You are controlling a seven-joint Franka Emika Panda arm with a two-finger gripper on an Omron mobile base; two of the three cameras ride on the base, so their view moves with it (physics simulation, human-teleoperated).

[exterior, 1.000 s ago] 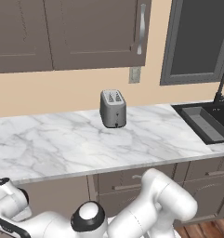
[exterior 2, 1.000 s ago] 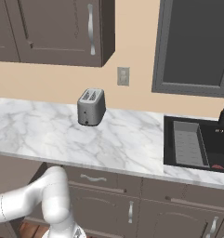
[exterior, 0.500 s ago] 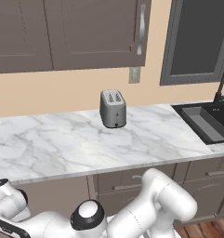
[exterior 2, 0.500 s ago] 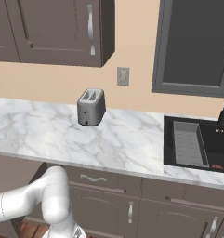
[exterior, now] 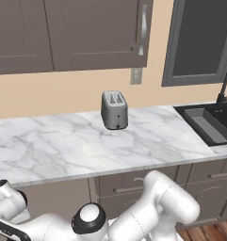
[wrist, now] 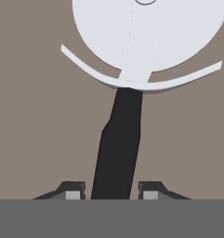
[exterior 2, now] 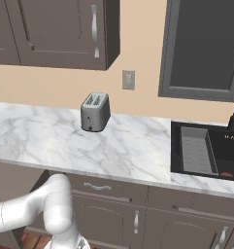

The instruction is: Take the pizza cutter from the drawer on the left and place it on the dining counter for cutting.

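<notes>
Two dark fingertips (wrist: 72,191) stand either side of the black handle of the cutter (wrist: 118,148), one left, one right, a thin gap showing on each side, so the gripper (wrist: 111,193) brackets the handle without visibly pinching it; whether the pads already press the handle cannot be told. The handle runs straight up between them to a curved white guard and the round pale wheel blade beyond, which suggests the hand was lined up along the tool so the fingers close across its narrowest, grippiest part and stay clear of the blade. The cutter lies flat on a plain grey-brown surface, judged to be the floor of the drawer, with nothing else beside it in the hand view.

Farther out, the base views look over the white arm (exterior: 148,212), bent low and reaching down to the left below the worktop (exterior: 77,141), consistent with work in a low drawer. On the marble worktop stands one toaster (exterior: 114,110), near the beige wall, below a wall socket (exterior 2: 128,79). At the far right sits one dark sink (exterior 2: 206,151) with a tap. Upper cupboards (exterior: 68,33) hang above, and cupboard and drawer fronts line the base.

Count: one cutter, two fingertips, one toaster, one sink. The grasp looks to be the step in hand; the lift and the carry to the dining counter remain
</notes>
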